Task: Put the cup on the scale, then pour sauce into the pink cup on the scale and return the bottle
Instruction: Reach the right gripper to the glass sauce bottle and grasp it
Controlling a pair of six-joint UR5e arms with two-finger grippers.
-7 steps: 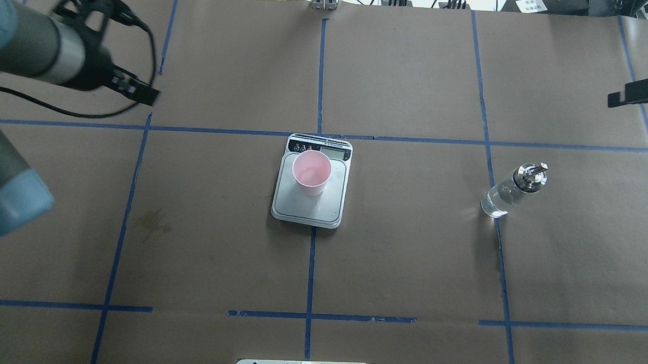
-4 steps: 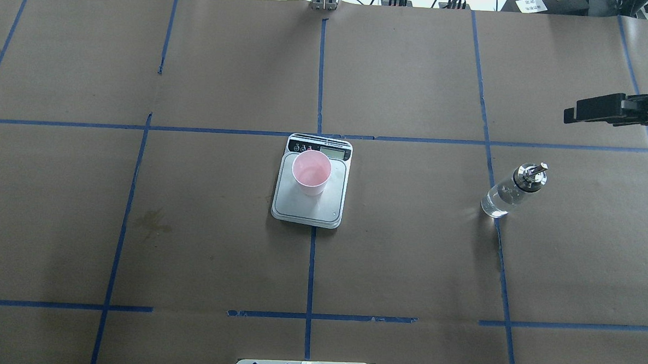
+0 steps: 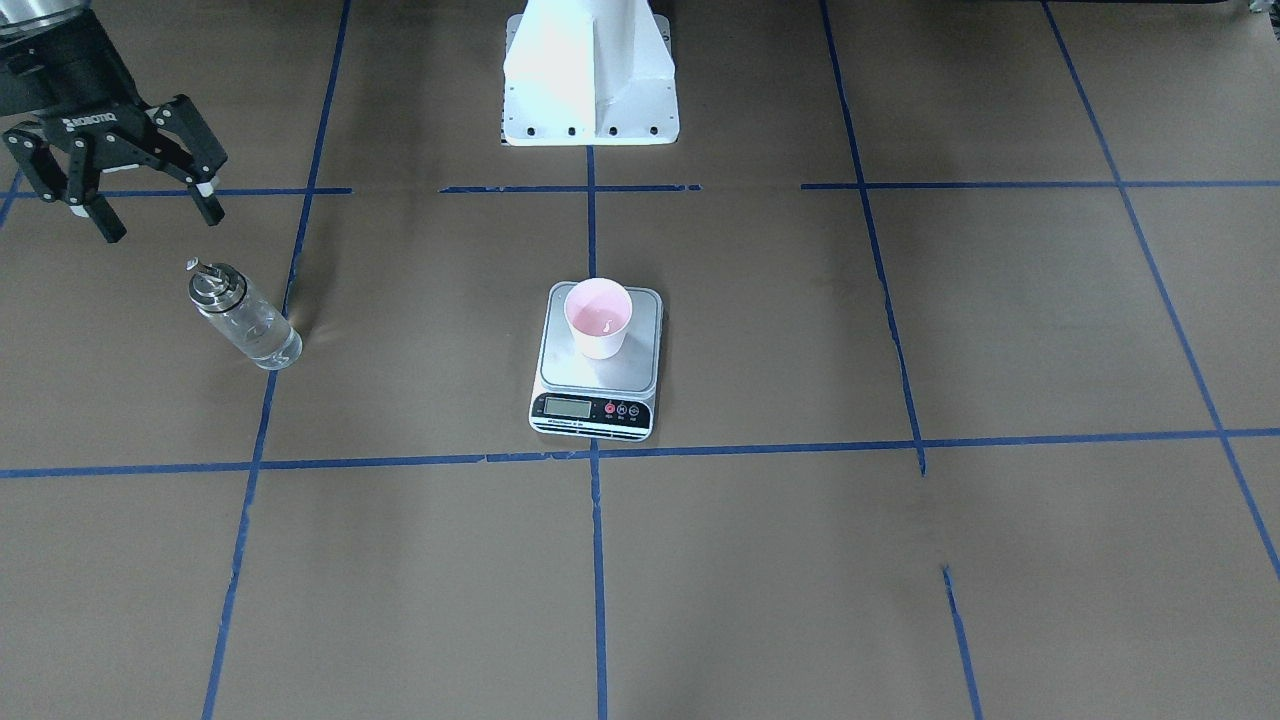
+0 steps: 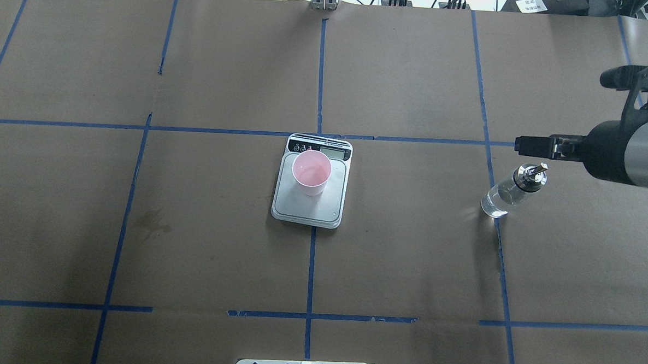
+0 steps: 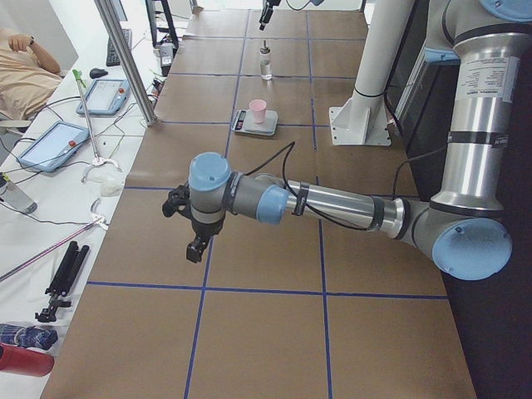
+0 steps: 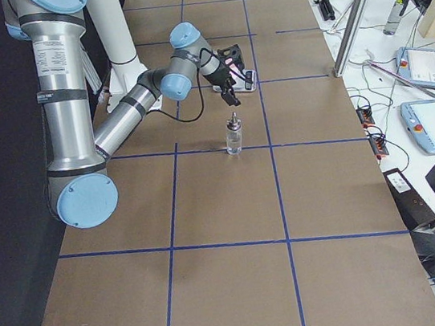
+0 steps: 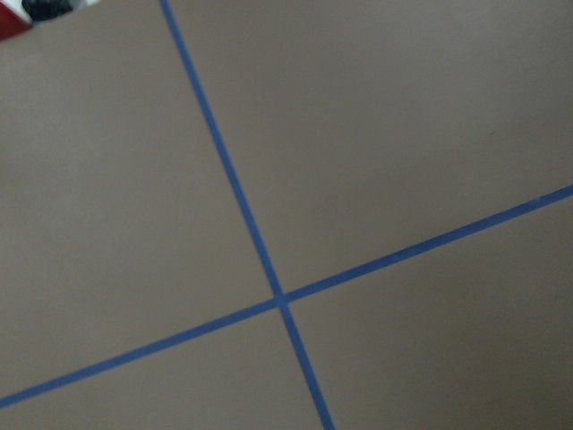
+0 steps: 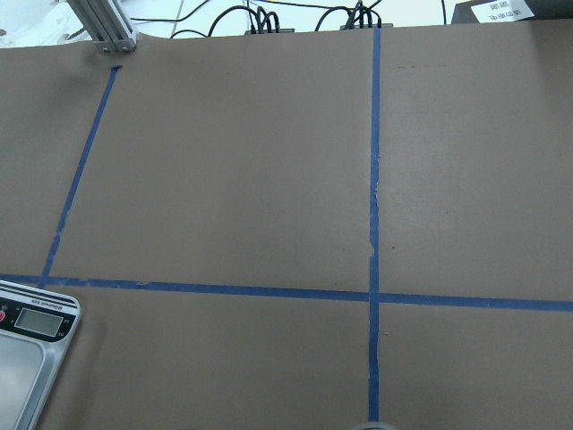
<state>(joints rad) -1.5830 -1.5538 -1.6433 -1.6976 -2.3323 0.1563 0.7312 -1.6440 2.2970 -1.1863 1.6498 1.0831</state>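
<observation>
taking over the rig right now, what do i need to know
Right gripper: jaws open, empty, near the top of the bottle, not holding it.
Left gripper: over the table, far from the job's things; cannot tell whether it is open or shut.
Cup stands on the scale; bottle stands upright on the robot's right.
Done: cup on scale.
Left: grasp bottle, pour into cup, put bottle back.
</observation>
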